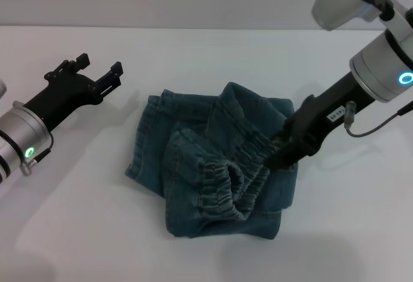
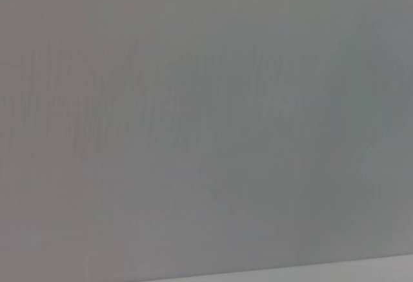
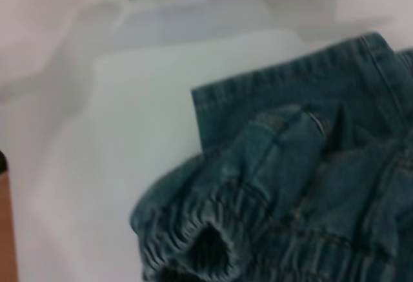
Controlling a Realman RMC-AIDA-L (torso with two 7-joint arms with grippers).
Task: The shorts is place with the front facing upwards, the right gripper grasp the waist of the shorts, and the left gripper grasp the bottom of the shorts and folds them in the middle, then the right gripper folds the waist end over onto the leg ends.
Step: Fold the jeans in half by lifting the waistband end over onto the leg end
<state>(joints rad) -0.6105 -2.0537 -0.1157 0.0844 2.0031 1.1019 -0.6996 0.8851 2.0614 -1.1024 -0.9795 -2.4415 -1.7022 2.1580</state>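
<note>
The right end effector [image 1: 279,155] is hovering open over the folded shorts [image 1: 193,159] lying beneath it on the surface [image 1: 77,217]; the left end effector [image 1: 100,69] is hovering open, well apart.

No legible text; small white label [image 1: 336,113] unreadable.

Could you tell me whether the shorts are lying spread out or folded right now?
Folded, loosely: the shorts form a bunched pile with the waist doubled on top, where the right pincer hovers over it.
</note>
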